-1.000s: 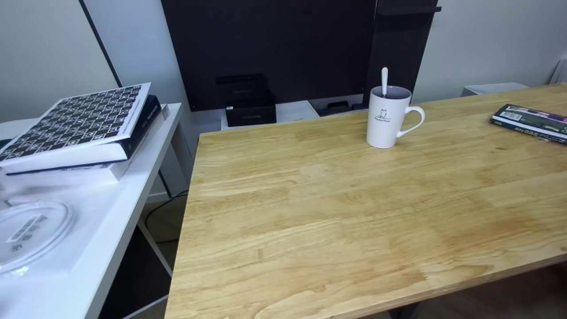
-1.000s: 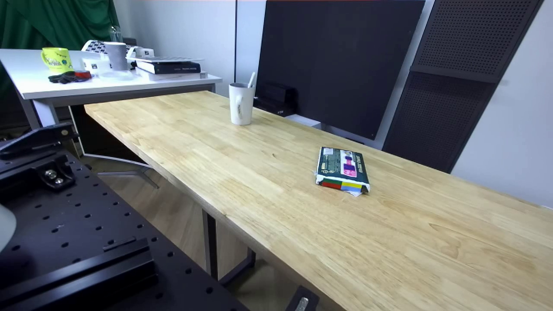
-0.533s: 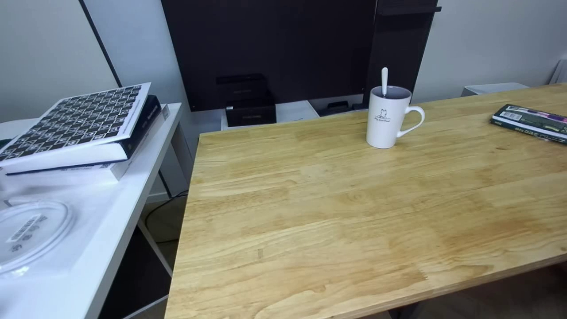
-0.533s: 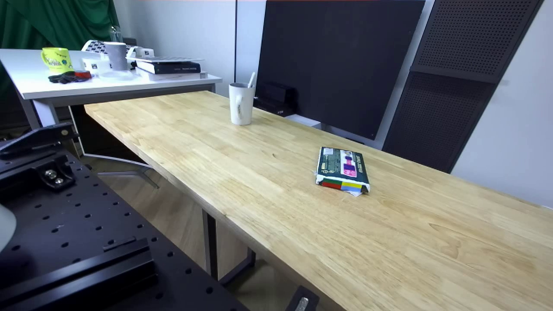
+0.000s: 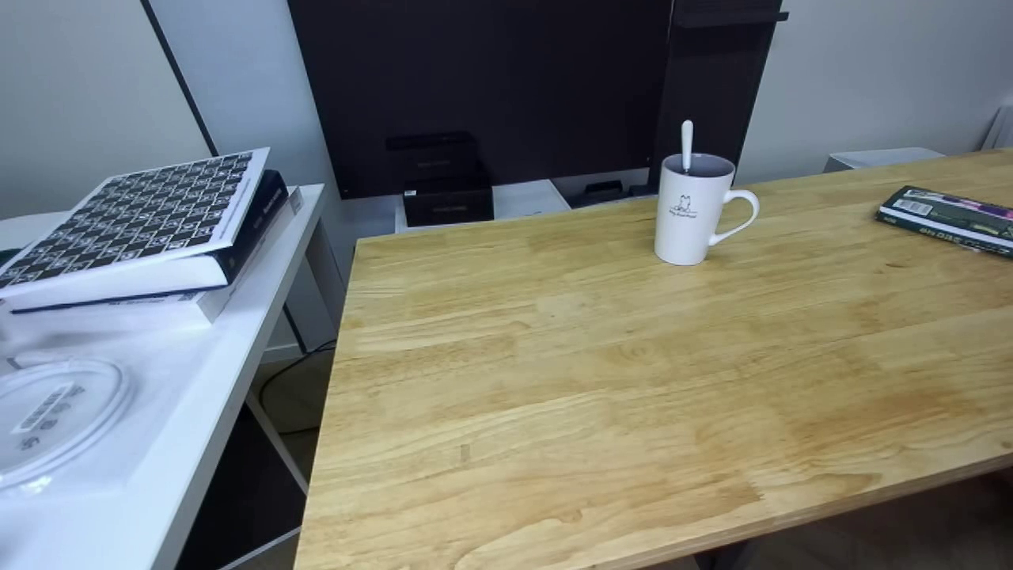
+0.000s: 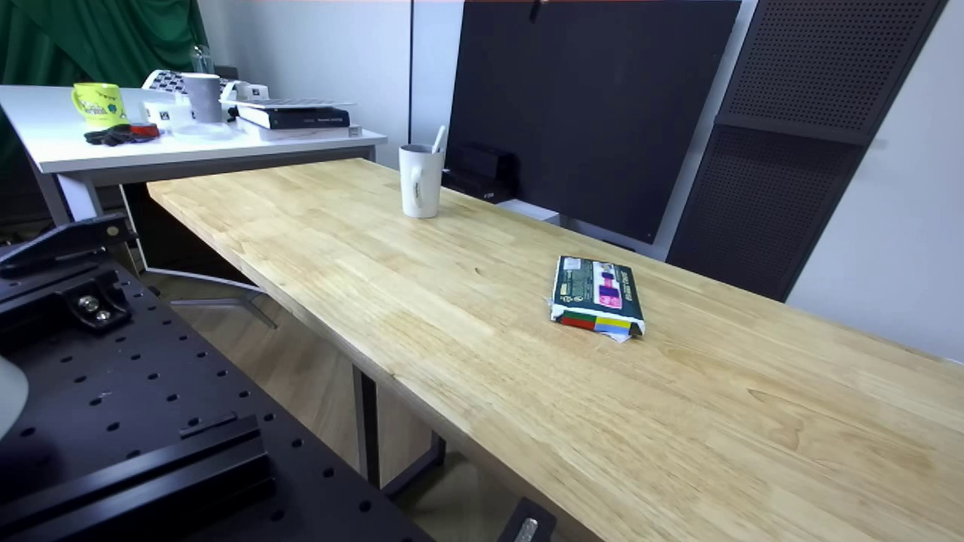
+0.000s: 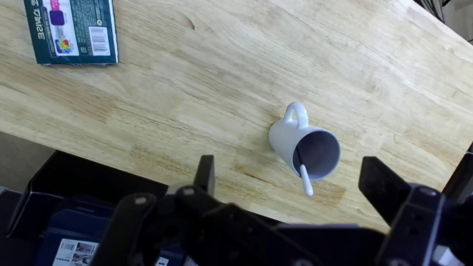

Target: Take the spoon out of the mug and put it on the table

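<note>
The white mug (image 5: 684, 226) stands upright on the wooden table (image 5: 570, 380), with its handle out to one side. The spoon (image 5: 687, 145) leans in the mug, its pale handle rising above the rim. Both exterior views show the mug (image 6: 431, 188) and spoon (image 6: 439, 138). In the wrist view I look down into the mug (image 7: 285, 138). The spoon (image 7: 306, 181) has a white grip and a dark thin shaft; its bowl is hidden inside. My gripper (image 7: 288, 161) is open and empty, its fingers wide apart above the mug and spoon, not touching them.
A dark green package (image 6: 596, 293) lies flat on the table, also in the wrist view (image 7: 74, 33). A white desk (image 5: 261, 317) with stacked books (image 5: 142, 229) stands beside the table. A dark panel (image 6: 580, 113) stands behind. A black perforated base (image 6: 188, 391) lies alongside.
A small dark tip, seemingly of my gripper, now shows at the top edge of an exterior view where none showed before. The mug, spoon and package have not moved.
</note>
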Robot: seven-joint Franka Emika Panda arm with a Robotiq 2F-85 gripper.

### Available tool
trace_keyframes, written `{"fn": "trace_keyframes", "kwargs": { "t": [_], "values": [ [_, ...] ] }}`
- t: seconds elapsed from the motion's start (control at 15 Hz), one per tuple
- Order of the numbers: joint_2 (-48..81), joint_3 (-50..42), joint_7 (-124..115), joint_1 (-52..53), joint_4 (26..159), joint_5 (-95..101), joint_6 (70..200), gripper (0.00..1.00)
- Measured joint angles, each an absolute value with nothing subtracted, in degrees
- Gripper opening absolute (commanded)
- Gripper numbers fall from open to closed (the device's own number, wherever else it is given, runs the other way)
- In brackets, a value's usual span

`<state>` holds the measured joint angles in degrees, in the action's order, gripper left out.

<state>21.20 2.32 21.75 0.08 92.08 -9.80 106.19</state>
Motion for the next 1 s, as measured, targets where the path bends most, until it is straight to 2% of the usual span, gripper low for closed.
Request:
{"fn": "trace_keyframes", "kwargs": {
  "t": [0.47,1.0],
  "values": [
    [33.7,2.8,22.8,-1.0,78.5,-9.8,104.7,1.0],
    [47.7,6.0,23.5,0.5,61.1,-8.6,96.1,1.0]
  ]
}}
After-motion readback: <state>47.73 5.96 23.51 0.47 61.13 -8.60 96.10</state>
